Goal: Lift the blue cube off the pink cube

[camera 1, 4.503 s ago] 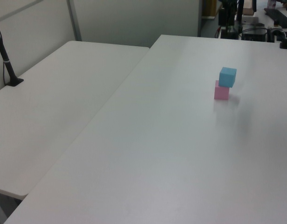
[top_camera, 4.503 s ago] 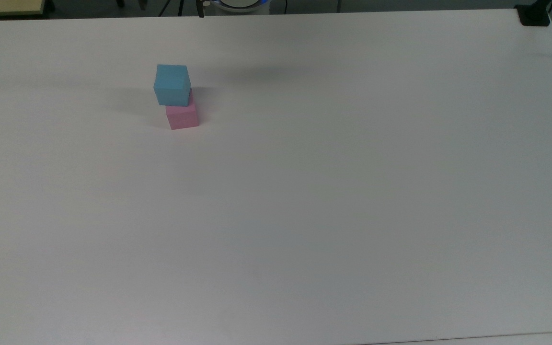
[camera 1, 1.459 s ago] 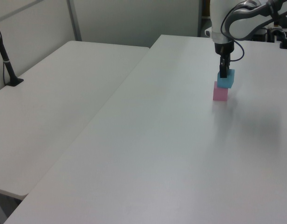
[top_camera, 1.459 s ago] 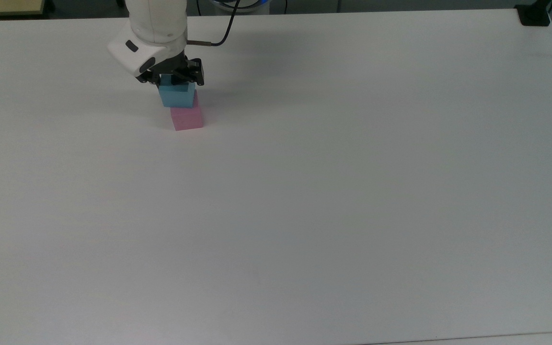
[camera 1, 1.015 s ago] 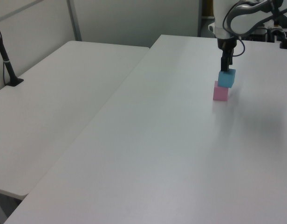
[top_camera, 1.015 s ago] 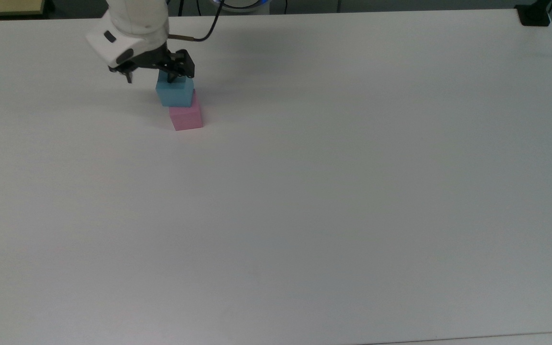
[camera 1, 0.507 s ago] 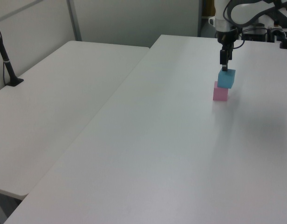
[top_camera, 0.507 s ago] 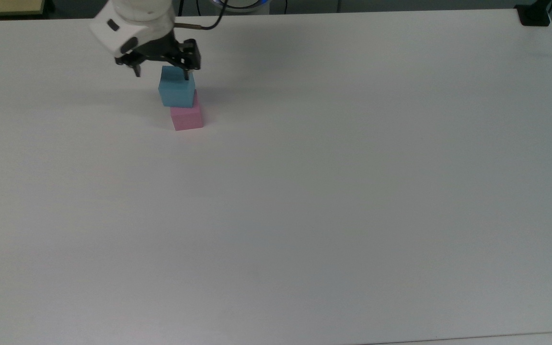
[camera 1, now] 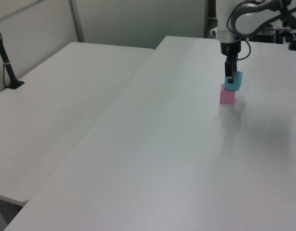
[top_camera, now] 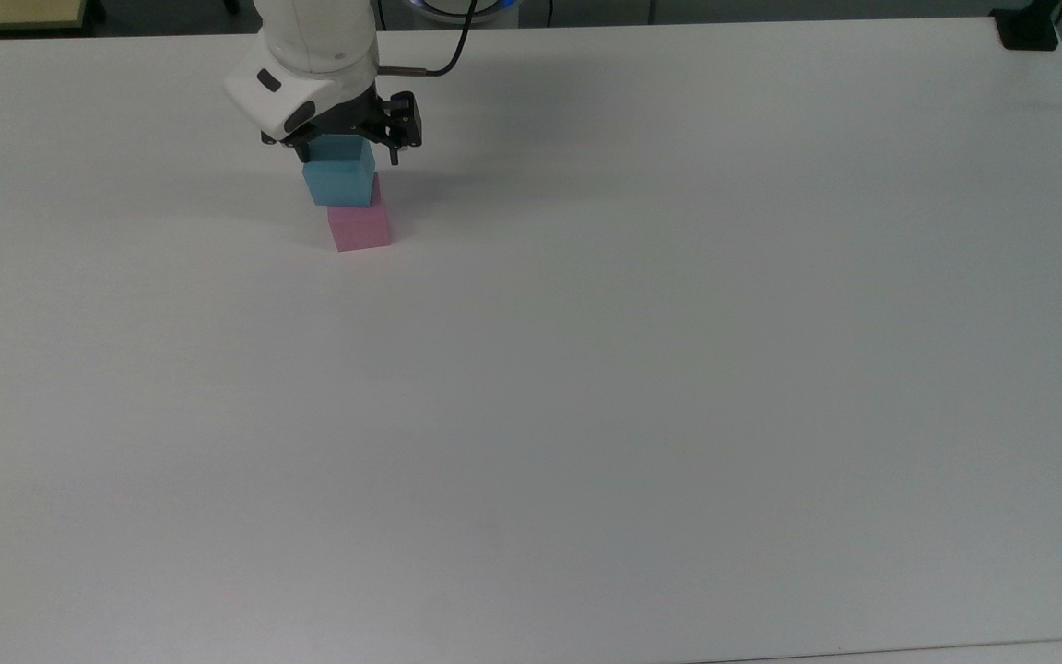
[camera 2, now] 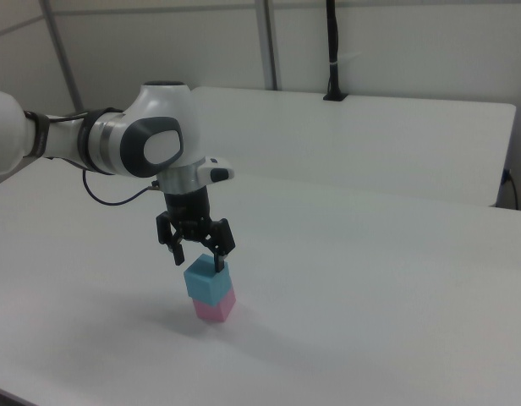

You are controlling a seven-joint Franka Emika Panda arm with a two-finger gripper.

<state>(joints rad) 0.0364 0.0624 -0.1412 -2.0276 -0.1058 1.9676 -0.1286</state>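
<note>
Two cubes stand stacked on the white table (top_camera: 642,387): the pink cube (top_camera: 359,228) below, the blue cube (top_camera: 339,182) resting on it, slightly offset. Just above, the gripper (camera 2: 198,257) hangs with fingers spread, straddling the blue cube's top without clamping it. Nothing looks lifted yet; grasping, raising and setting aside remain.

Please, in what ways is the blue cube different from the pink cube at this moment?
The blue cube is sky blue and sits on top; the pink cube is pastel pink and rests on the table. The open gripper straddles the blue cube, well above the pink one. Both look matte, plain and about equal in size.
</note>
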